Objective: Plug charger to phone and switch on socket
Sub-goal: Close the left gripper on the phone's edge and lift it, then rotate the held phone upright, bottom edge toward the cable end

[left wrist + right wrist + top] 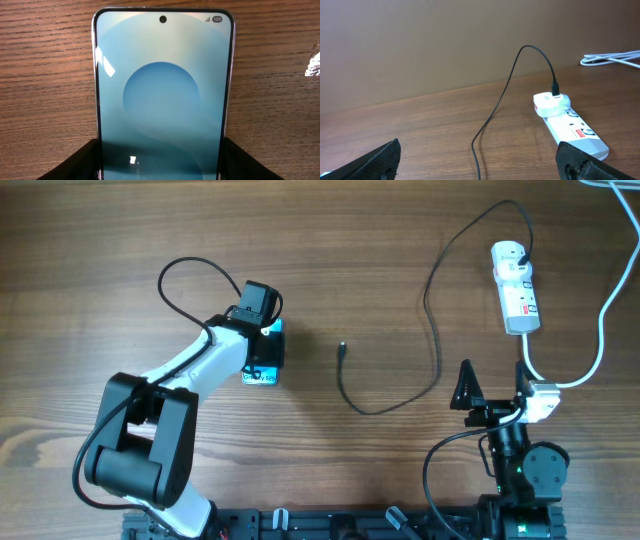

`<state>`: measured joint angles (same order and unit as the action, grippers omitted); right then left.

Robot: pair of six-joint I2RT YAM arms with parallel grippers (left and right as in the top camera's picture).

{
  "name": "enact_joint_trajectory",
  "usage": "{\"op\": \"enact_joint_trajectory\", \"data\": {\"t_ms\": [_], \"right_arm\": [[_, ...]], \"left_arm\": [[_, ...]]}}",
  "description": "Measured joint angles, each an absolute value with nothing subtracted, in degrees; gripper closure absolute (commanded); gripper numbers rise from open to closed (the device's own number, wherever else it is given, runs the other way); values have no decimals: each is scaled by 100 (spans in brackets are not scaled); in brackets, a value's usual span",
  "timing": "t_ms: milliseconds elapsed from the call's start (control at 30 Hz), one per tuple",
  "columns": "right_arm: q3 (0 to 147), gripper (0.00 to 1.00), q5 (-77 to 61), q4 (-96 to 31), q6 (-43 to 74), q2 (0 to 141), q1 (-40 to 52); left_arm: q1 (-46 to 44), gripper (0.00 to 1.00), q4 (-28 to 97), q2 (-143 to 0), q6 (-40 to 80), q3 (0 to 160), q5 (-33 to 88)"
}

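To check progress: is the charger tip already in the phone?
No, the charger tip lies on the table, apart from the phone.

Phone (265, 360) left; charger (437, 365) centre, running right into socket (515, 300) far right.

Overhead top-down; L wrist close on phone (162, 95); R raised, facing socket (572, 131).

On the desk (330, 240) are counted one phone (268, 368), one charger (437, 360), one socket (518, 305), one white adapter (509, 255) and one thick white lead (601, 330). Two arms are seen: a left arm (190, 365) and a right arm (520, 452).
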<state>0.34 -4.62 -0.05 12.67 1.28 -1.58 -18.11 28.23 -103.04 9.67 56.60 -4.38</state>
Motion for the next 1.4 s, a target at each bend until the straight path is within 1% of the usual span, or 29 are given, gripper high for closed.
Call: {"op": "enact_joint_trajectory", "data": {"t_ms": [200,267,367,667,800,900,967,1033,1167,1233,1300,1400], "right_arm": [[34,0,-462,-5,1267,128,-158],[34,0,-462,-5,1267,128,-158],[34,0,-464,-5,1267,128,-158],[34,0,-462,-5,1267,128,-158],[34,0,-462,-5,1267,128,-158],[34,0,-462,-3,1267,128,-158],[34,0,-462,-5,1267,128,-158],[36,0,-462,-3,1267,128,-158],[34,0,-462,-5,1267,128,-158],[34,0,-462,-5,1267,128,-158],[34,0,-462,-5,1267,128,-158],[34,0,-462,-3,1267,128,-158]], "left_arm": [[-1811,46,2829,-10302,967,5671,-438],[-1811,43,2886,-10307,967,5701,-436],[-1811,50,3024,-10313,967,5743,-416],[-1811,53,3400,-10283,967,5870,-395],[-1811,55,3579,-9692,967,5883,-388],[-1811,55,3909,-9111,967,5898,-327],[-1811,56,4058,-8552,967,5927,-290],[-1811,58,4261,-8331,967,6045,-285],[-1811,61,4781,-7992,972,6545,-263],[-1811,59,5109,-7957,1037,6890,-233],[-1811,60,5336,-7957,1129,7188,-123],[-1811,59,5511,-7955,1409,7708,287]]}}
